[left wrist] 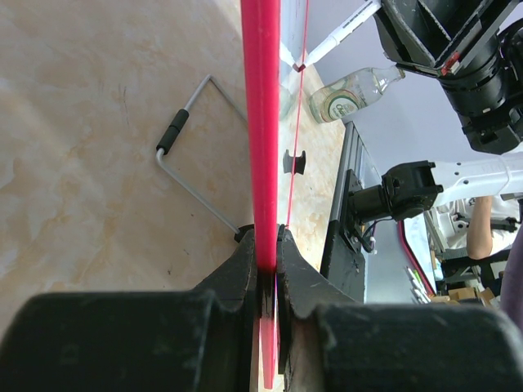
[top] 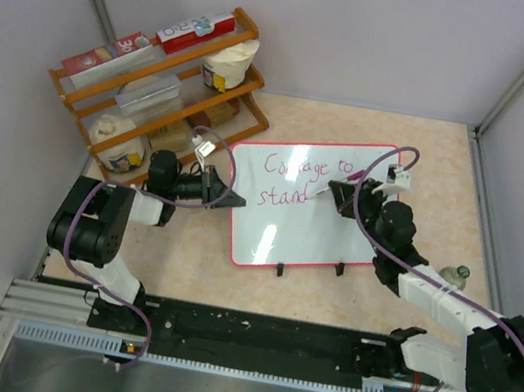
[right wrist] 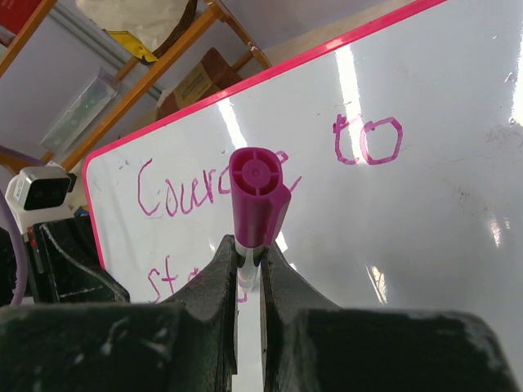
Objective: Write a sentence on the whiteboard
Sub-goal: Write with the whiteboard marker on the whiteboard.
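The whiteboard (top: 306, 236) with a pink-red rim lies tilted on the table, mid-view. The sentence (top: 292, 169) is in purplish-pink cursive and reads "Courage to" with "stand" (top: 280, 198) below it. My left gripper (top: 216, 189) is shut on the board's left rim, seen edge-on as a red strip (left wrist: 261, 122) between the jaws (left wrist: 268, 255). My right gripper (top: 345, 197) is shut on a marker (right wrist: 257, 196), white with a magenta end, over the board just right of "stand". The marker hides part of "Courage" in the right wrist view, and its tip is hidden.
A wooden rack (top: 161, 77) with boxes and cups stands at the back left. A small bottle (top: 453, 275) stands on the table right of the board. Two black clips (top: 282, 269) sit at the board's near edge. A wire stand (left wrist: 188, 163) lies under the board.
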Tool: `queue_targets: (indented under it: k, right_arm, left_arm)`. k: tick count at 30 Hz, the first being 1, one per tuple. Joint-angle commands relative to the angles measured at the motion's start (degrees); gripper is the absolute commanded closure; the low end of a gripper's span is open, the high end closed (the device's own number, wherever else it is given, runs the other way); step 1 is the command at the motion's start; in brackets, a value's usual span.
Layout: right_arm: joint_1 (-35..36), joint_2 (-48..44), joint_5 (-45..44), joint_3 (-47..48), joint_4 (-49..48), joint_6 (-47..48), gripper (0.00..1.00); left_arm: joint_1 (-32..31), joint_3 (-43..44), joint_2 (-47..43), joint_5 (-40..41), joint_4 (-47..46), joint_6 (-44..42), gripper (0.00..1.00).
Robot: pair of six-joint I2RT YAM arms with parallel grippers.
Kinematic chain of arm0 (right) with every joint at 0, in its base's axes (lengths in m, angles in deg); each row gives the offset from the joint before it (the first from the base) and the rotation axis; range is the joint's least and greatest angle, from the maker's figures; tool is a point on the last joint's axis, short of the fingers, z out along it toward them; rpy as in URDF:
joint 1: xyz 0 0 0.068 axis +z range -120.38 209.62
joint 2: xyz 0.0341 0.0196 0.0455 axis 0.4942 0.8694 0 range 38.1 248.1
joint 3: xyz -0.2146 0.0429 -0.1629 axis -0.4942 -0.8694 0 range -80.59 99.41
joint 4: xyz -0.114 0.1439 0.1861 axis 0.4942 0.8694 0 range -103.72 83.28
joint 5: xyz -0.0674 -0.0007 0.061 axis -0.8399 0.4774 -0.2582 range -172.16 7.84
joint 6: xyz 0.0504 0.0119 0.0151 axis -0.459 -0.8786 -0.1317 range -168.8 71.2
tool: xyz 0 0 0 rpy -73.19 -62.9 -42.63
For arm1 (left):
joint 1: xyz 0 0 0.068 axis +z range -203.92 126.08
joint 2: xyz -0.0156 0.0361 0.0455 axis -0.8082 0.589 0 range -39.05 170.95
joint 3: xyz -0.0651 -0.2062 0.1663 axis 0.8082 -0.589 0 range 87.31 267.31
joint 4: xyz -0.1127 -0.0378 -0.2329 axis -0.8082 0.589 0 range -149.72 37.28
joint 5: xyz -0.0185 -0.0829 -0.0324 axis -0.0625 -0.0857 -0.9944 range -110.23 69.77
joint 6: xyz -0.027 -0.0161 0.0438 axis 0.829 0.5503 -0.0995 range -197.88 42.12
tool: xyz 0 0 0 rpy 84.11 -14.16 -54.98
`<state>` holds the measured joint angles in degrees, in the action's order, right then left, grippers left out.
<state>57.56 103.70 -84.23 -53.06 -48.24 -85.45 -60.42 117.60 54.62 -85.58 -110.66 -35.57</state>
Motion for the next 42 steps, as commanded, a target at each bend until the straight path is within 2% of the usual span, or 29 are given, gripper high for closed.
queue_targets:
  k: [1,28,42]
  right_arm:
    - [-0.7,-0.9,-0.4,-1.2,1.6,1.0,1.0]
    - [-0.7,-5.9,-3.3,0.6,1.6,0.5,1.0]
    - [-5.7,-11.1,-2.4,-0.4,5.5,2.1,1.0]
  left_arm:
    - [0.0,0.5,0.0,3.3,-1.7,-3.5,1.0]
    - [0.0,0.5,0.1,3.3,-2.0,-3.3,1.0]
    - [0.0,0.4,0.1,3.4,-2.1,-3.2,1.0]
